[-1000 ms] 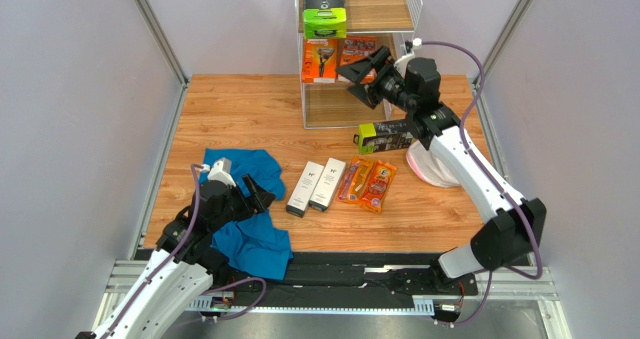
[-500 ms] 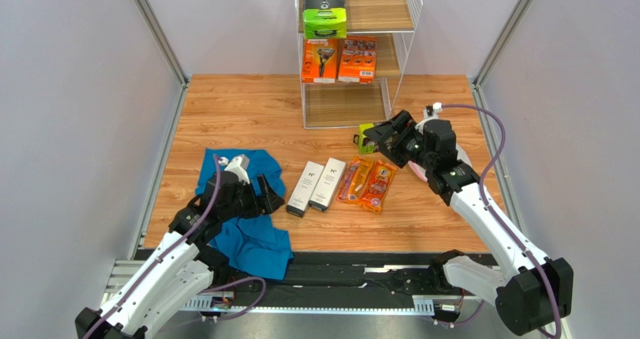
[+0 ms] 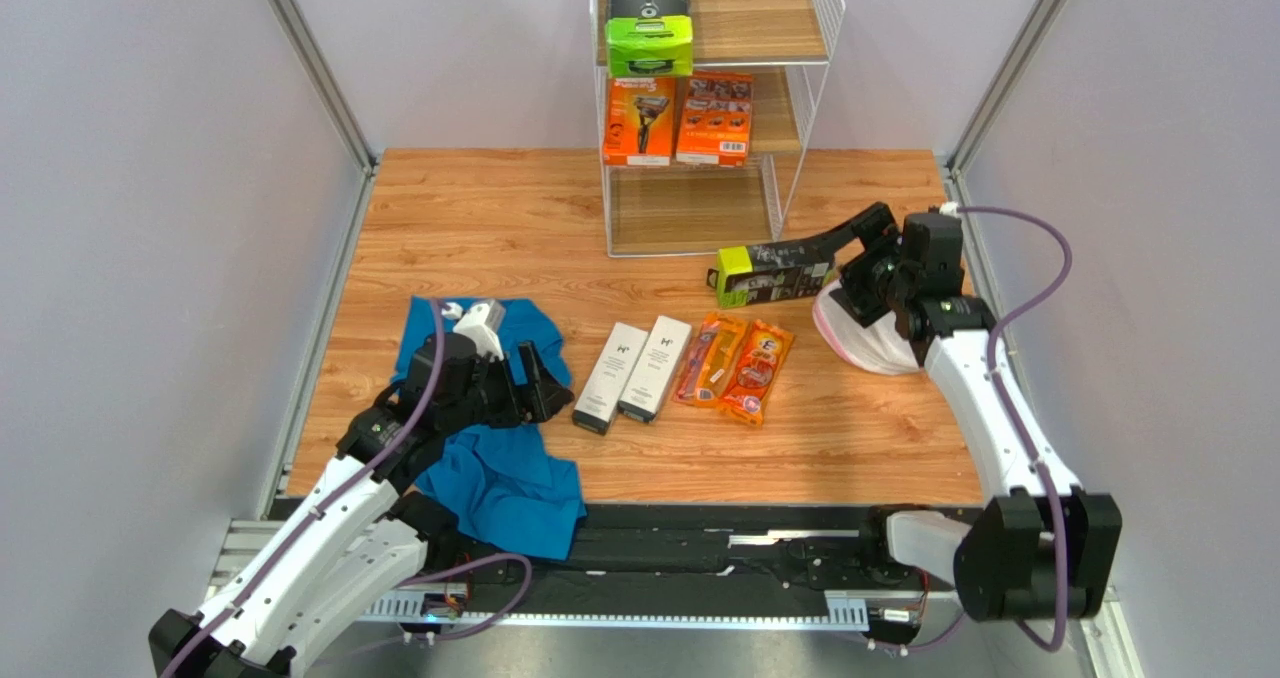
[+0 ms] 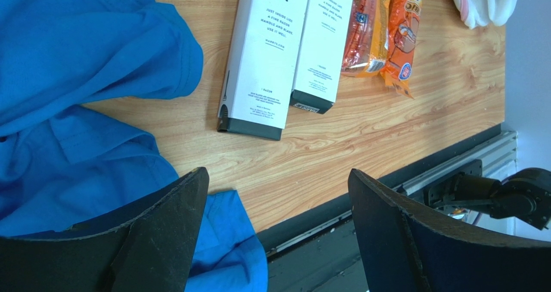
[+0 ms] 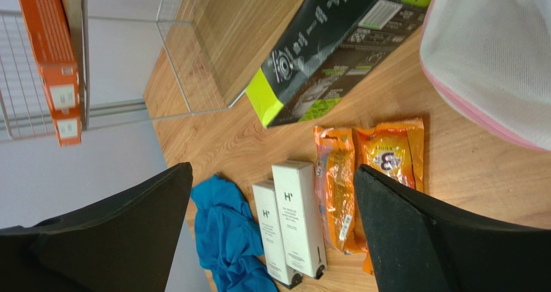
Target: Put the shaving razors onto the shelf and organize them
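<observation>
The shelf (image 3: 809,48) holds a black lime-ended box (image 3: 649,18) on its top tier and two orange boxes (image 3: 676,120) on the middle tier. On the table lie another black box (image 3: 774,270), two white boxes (image 3: 634,371) and two orange blister packs (image 3: 733,363). My right gripper (image 3: 854,255) hangs open just right of the black box (image 5: 330,46), holding nothing. My left gripper (image 3: 538,386) stands open and empty above the blue cloth's edge, left of the white boxes (image 4: 262,59).
A crumpled blue cloth (image 3: 496,438) lies at the front left under my left arm. A round white pink-rimmed mesh item (image 3: 864,333) sits beneath my right wrist. Grey walls close in both sides, and a black rail (image 3: 721,536) runs along the near edge.
My right arm has pulled back from the shelf and swung down to the right, beside the black box on the table, jaws a little wider. My left gripper edged toward the white boxes.
</observation>
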